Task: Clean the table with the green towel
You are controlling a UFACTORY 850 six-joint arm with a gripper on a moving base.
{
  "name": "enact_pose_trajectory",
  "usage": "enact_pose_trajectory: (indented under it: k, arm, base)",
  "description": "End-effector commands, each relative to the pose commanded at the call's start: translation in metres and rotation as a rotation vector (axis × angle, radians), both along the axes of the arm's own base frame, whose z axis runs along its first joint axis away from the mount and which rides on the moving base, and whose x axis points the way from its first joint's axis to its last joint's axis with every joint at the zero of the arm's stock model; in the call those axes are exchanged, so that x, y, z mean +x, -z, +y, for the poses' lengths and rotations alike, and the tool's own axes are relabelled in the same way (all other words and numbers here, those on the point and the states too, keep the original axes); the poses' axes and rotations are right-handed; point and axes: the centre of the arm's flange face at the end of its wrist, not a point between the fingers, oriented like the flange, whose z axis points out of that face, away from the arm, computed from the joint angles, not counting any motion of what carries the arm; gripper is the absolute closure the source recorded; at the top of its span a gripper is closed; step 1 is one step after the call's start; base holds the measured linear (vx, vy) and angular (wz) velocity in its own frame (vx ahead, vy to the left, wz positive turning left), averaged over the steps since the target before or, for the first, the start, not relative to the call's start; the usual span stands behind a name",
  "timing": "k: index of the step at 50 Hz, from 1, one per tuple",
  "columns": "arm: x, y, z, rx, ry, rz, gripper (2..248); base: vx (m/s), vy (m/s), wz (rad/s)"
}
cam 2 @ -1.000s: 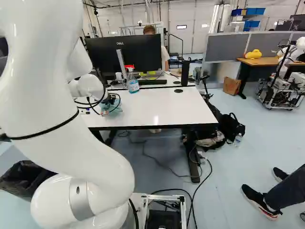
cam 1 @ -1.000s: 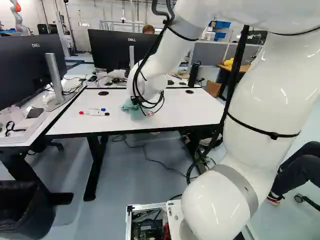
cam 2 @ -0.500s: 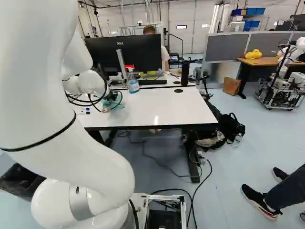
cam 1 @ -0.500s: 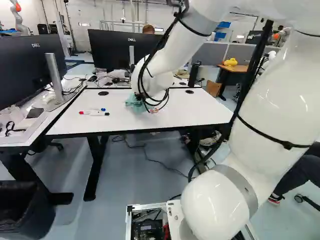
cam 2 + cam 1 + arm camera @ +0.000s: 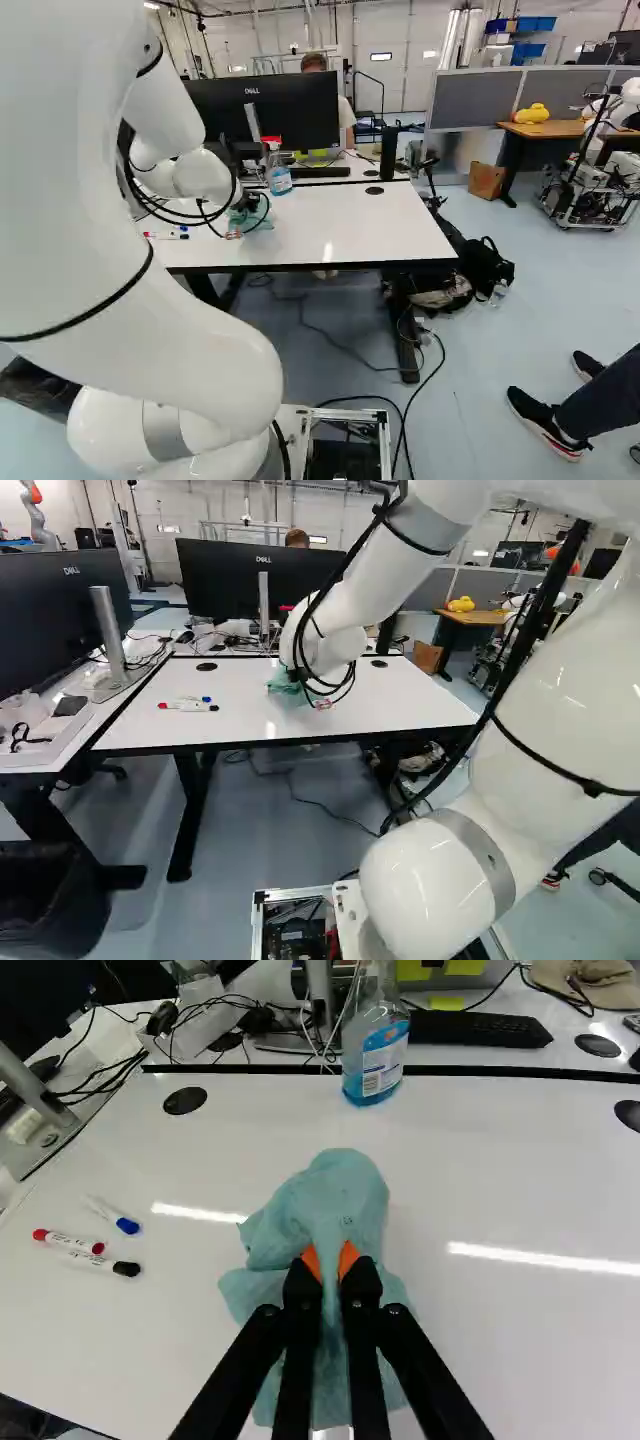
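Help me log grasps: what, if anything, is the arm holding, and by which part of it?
The green towel, pinched between the jaws by a bunched fold near its middle.

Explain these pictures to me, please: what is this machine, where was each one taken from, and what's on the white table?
The big white thing is a robot arm, one jointed limb rising from a base. Two pictures come from cameras on that base, behind the arm, one to its left and one to its right, showing the same scene. The third comes from the arm's wrist, looking along its black gripper. The gripper's two fingers, with orange pads, are closed on a green towel, which hangs bunched over the white table. On the table are three markers and, near the far edge, a spray bottle of blue liquid.
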Motion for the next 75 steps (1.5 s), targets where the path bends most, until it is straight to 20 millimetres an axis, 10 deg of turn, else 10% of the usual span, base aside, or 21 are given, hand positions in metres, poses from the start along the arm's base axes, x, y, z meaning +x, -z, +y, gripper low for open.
enact_pose_trajectory:
  k: [33, 34, 44, 45, 49, 50, 54, 55, 75]
  arm:
    - [-0.020, 0.001, -0.031, 0.001, 0.062, -0.003, 206]
    - [-0.020, 0.001, -0.031, 0.001, 0.062, -0.003, 174]
    - [-0.020, 0.001, -0.031, 0.001, 0.062, -0.003, 137]
    - [-0.020, 0.001, -0.031, 0.001, 0.062, -0.003, 101]
    - [-0.020, 0.001, -0.031, 0.001, 0.062, -0.003, 101]
    - [-0.020, 0.001, -0.031, 0.001, 0.062, -0.003, 65]
    - [-0.020, 0.001, -0.031, 0.001, 0.062, -0.003, 65]
    - [-0.020, 0.001, -0.031, 0.001, 0.062, -0.003, 27]
    - [-0.020, 0.001, -0.031, 0.001, 0.062, -0.003, 3]
  base:
    - [0.000, 0.000, 0.000]
    - [0.000, 0.000, 0.000]
    - [0.000, 0.000, 0.000]
    - [0.000, 0.000, 0.000]
    - [0.000, 0.000, 0.000]
    - [0.000, 0.000, 0.000]
    - [0.000, 0.000, 0.000]
    - [0.000, 0.000, 0.000]
    - [0.000, 0.000, 0.000]
